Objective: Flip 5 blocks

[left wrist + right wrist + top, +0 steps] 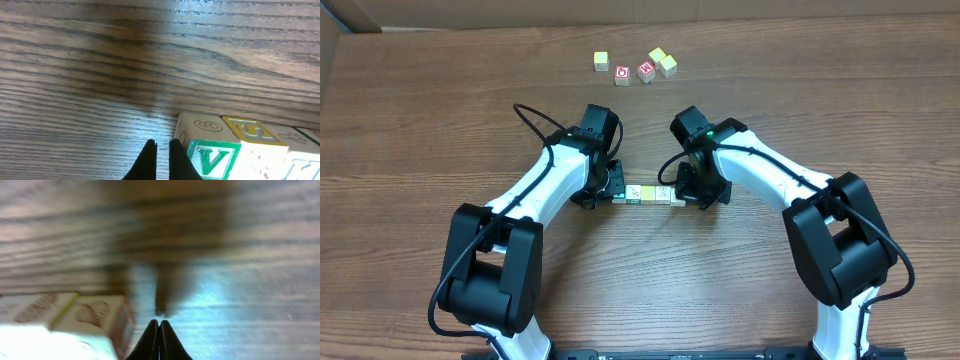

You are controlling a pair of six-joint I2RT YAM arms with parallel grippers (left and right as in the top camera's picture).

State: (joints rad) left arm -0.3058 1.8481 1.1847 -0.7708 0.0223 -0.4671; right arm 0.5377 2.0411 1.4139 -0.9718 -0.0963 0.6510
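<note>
**Block row** (pixel 652 195): mid worktop (pixel 420 120). Long axis runs 9–3 o'clock in overhead view. At least 3 blocks end to end, exact count unclear. In left wrist view the end block (pixel 205 131) shows a "6" on top and a green V on its near face. The next block (pixel 252 131) has a yellow S up.

**Left hand** (pixel 612 192): at row's 9 o'clock end. Fingers nearly together w/ a thin slit, gripping nothing, tips just beside end block.

**Right hand** (pixel 692 192): at row's 3 o'clock end. Fingers pressed together, empty. Its wrist view is blurred.

**Loose blocks** (pixel 646 71): qty 5, clustered at 12 o'clock from row, well apart from it, near worktop's far edge. 2 show red faces, 3 yellow/cream.

**Open room:** wide worktop betw. row and cluster, more at 6 o'clock of row.
</note>
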